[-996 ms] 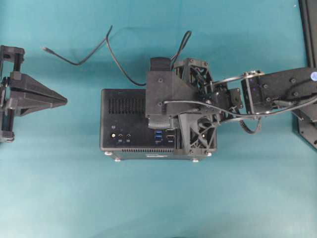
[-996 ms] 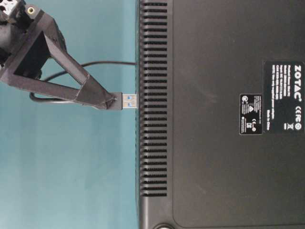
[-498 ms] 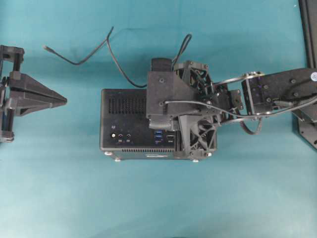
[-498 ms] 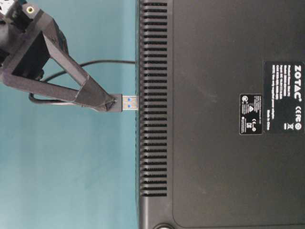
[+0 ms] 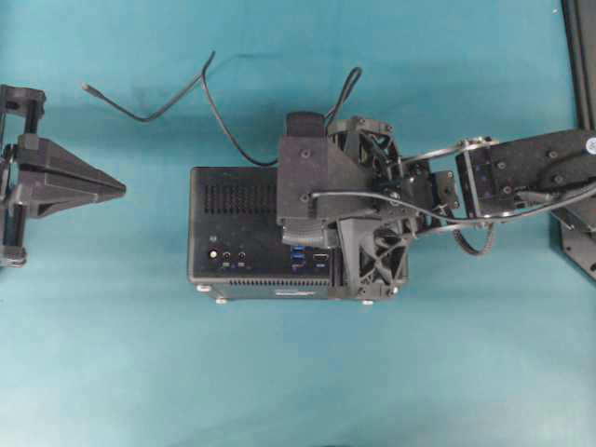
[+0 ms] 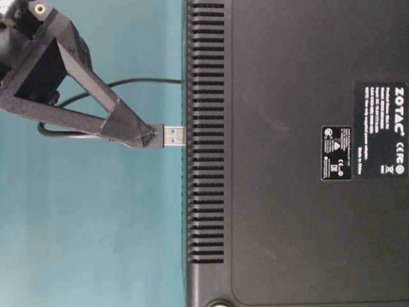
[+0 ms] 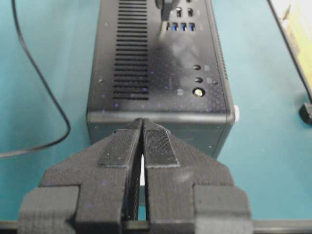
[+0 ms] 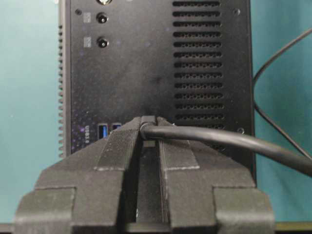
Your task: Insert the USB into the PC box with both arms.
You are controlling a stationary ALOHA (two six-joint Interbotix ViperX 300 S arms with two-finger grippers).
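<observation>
The right gripper (image 6: 148, 135) is pinched on the USB (image 6: 167, 135), whose silver end with its blue tongue sticks out past the fingertips. In the table-level view that metal tip sits right at the slotted edge of the PC box (image 6: 294, 153); whether it touches cannot be told. From the right wrist camera the fingers (image 8: 119, 146) clamp the plug from both sides, and the black cable (image 8: 229, 141) leaves over the top and runs off to the right, above the box's face near its blue ports (image 8: 103, 130). Overhead, this gripper hangs over the right half of the box (image 5: 233, 223), with the cable (image 5: 177, 93) looping away across the teal table (image 5: 298, 372).

The left gripper (image 7: 142, 127) has its fingers pressed together on nothing, just short of the box's near end, and it stands well left of the box in the overhead view.
</observation>
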